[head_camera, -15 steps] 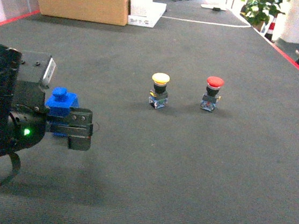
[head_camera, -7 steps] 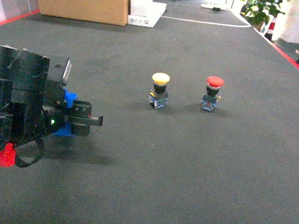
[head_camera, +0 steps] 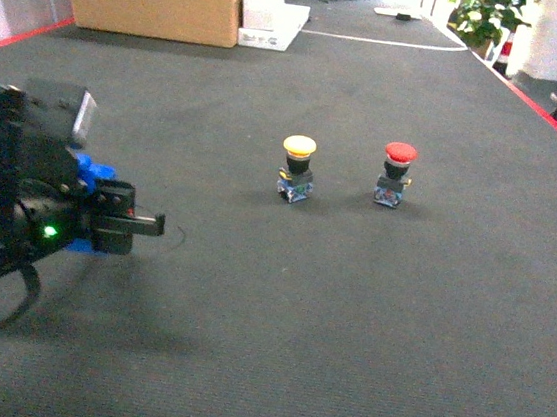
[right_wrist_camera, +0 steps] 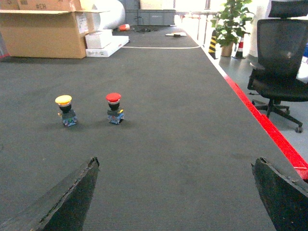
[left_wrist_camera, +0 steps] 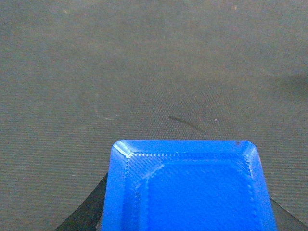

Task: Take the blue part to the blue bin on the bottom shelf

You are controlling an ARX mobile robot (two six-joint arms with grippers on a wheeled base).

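1. My left fingers (head_camera: 146, 222) are closed on the blue part (left_wrist_camera: 187, 187), carried low over the dark tabletop (head_camera: 348, 307) for transport
2. Right fingers (right_wrist_camera: 183, 192) spread wide, holding nothing, kept out of the way
3. Yellow button (head_camera: 297, 167) and red button (head_camera: 396, 174) stand untouched
4. Blue bin and bottom shelf not in view

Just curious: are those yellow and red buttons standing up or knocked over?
Both upright: the yellow button and red button stand caps-up on the dark mat.
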